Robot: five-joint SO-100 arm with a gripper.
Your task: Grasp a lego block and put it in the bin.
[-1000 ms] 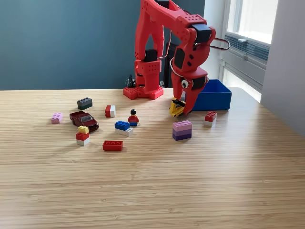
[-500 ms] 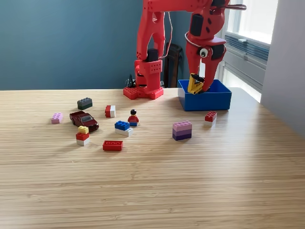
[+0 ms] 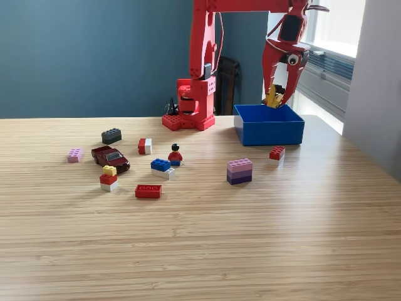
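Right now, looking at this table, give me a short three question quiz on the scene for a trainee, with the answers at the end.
1. True or false: the gripper holds a yellow block above the blue bin.
2. Which block lies nearest the bin on the table? A) the grey block B) the small red and white block C) the pink block
3. Fill in: the minifigure stands just behind the blue and white ______.

Key
1. True; the fingers are closed on it over the bin's back part.
2. B
3. block
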